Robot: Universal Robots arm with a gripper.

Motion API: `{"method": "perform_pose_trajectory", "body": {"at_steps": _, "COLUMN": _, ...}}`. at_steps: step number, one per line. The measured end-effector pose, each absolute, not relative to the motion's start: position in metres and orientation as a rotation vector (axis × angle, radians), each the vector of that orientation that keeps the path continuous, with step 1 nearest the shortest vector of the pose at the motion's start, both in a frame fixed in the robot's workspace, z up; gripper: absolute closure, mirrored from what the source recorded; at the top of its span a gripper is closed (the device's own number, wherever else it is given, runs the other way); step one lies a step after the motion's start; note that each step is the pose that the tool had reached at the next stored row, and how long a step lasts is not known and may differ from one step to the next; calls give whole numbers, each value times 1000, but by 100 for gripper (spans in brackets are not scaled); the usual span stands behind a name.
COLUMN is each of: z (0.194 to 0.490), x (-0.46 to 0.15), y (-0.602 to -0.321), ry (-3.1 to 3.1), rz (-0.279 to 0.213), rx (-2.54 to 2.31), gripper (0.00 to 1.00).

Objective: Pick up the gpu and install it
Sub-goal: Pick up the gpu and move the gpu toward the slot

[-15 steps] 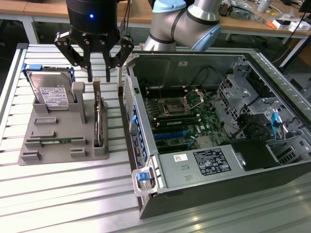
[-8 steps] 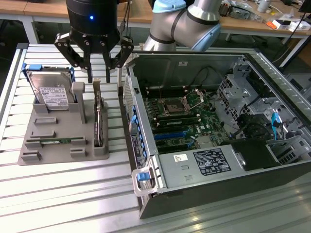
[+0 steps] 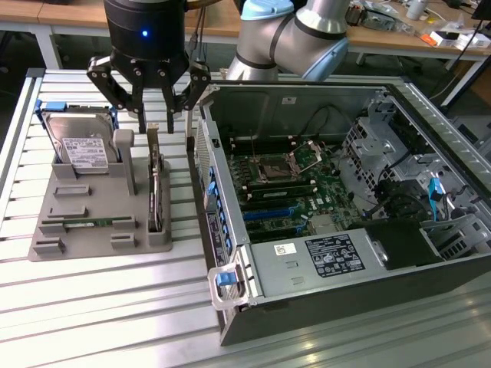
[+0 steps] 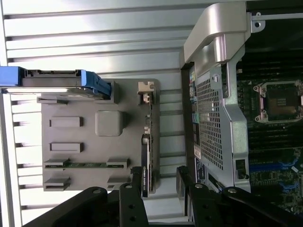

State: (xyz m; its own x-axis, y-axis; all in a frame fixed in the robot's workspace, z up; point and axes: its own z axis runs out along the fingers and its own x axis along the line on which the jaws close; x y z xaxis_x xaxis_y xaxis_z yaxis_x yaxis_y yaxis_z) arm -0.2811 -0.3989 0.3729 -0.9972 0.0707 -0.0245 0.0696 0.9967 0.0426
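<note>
Ribbed metal table (image 3: 92, 307) under the pincer (image 3: 165, 127) (image 4: 159, 176), whose jaws are partly open and grip nothing. One gpu (image 3: 156, 184) (image 4: 147, 158) stands on edge just below the gap, closer to one finger. One grey holder (image 3: 92, 230) carries it, along with one hard drive (image 3: 80, 146) and one memory stick (image 3: 84, 224). One open computer case (image 3: 322, 264) sits beside.

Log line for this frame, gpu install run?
phase: pre-grasp | tool: open, over gpu | gpu: upright in grey holder, not gripped | computer case: open, beside holder
</note>
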Motion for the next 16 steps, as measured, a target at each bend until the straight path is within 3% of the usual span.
{"method": "perform_pose_trajectory", "body": {"at_steps": 16, "z": 368, "x": -282, "y": -399, "ry": 3113, "rz": 65, "rx": 108, "gripper": 58}}
